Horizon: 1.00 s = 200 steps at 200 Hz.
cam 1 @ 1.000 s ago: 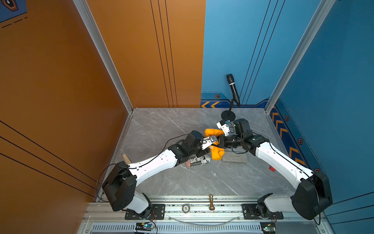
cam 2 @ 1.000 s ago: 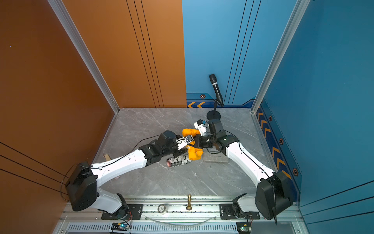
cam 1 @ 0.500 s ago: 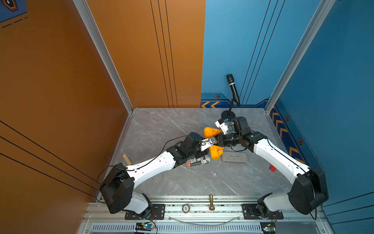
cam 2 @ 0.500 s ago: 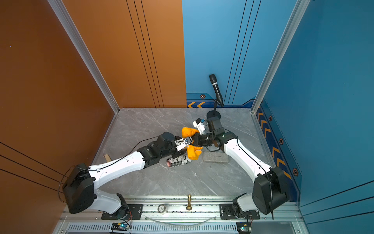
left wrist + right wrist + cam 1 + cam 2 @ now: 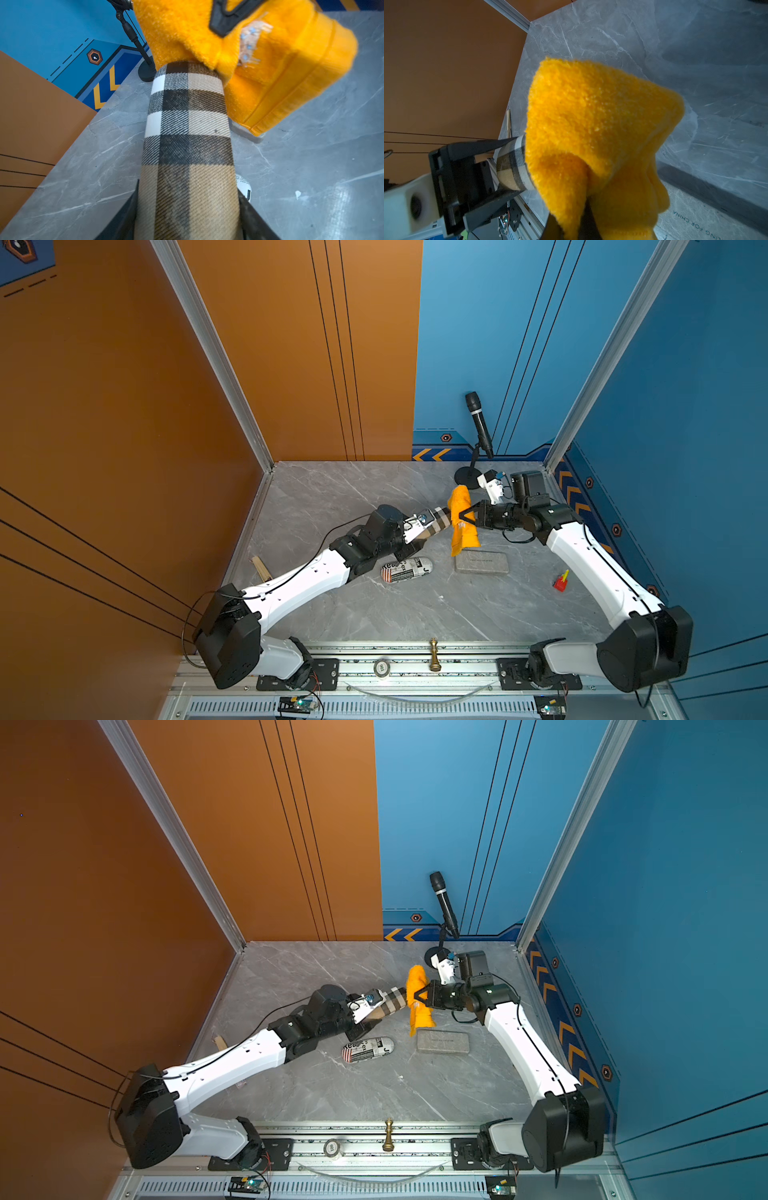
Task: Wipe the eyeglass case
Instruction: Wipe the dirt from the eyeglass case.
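Plaid-covered, the eyeglass case (image 5: 439,519) is clamped in the left gripper (image 5: 187,199) above the table (image 5: 332,497), contents hidden, its end touching the orange cloth (image 5: 465,537) pinched by the right gripper (image 5: 460,517); a grey case (image 5: 481,563) and a newsprint case (image 5: 406,569) lie shut below.

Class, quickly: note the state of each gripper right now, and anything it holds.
Left gripper: shut on the plaid eyeglass case.
Right gripper: shut on the orange cloth.
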Available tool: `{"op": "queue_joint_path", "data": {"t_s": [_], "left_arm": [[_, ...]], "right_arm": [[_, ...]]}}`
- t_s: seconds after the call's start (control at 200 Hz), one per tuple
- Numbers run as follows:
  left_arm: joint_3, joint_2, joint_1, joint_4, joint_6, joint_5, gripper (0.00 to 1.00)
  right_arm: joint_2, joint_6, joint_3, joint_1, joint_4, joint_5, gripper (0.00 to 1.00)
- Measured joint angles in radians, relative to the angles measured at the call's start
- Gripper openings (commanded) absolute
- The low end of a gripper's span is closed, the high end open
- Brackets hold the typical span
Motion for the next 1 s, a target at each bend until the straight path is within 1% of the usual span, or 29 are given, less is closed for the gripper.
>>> {"op": "queue_joint_path", "data": {"t_s": [0.1, 0.16, 0.25, 0.335, 0.461, 0.631, 0.701, 0.881, 0.926, 1.001], "left_arm": [[0.037, 0.0, 0.049, -0.011, -0.121, 0.13, 0.41], [0.039, 0.0, 0.074, -0.005, -0.198, 0.21, 0.41], [0.038, 0.001, 0.107, 0.011, -0.311, 0.329, 0.42], [0.038, 0.001, 0.119, 0.024, -0.389, 0.43, 0.42], [0.026, 0.003, 0.14, 0.015, -0.459, 0.475, 0.42], [0.008, 0.003, 0.148, 0.013, -0.518, 0.495, 0.43], [0.004, 0.003, 0.148, 0.018, -0.536, 0.509, 0.42], [0.002, 0.019, 0.148, 0.016, -0.551, 0.53, 0.42], [0.002, 0.028, 0.149, 0.013, -0.552, 0.536, 0.42], [0.002, 0.037, 0.149, 0.017, -0.554, 0.544, 0.42]], "right_arm": [[-0.108, 0.003, -0.051, 0.095, 0.041, 0.038, 0.0], [-0.142, 0.009, -0.07, 0.159, 0.072, 0.053, 0.0], [-0.141, 0.01, -0.082, 0.249, 0.121, 0.064, 0.0], [-0.109, 0.008, -0.085, 0.301, 0.149, 0.078, 0.0], [-0.082, 0.007, -0.084, 0.289, 0.163, 0.07, 0.0], [-0.071, -0.026, -0.077, 0.197, 0.141, 0.047, 0.0], [-0.068, -0.043, -0.062, 0.206, 0.123, 0.055, 0.0], [-0.033, -0.069, -0.029, 0.303, 0.111, 0.081, 0.0], [-0.029, -0.071, -0.029, 0.303, 0.106, 0.084, 0.0], [-0.026, -0.069, -0.032, 0.261, 0.101, 0.056, 0.0]]}}
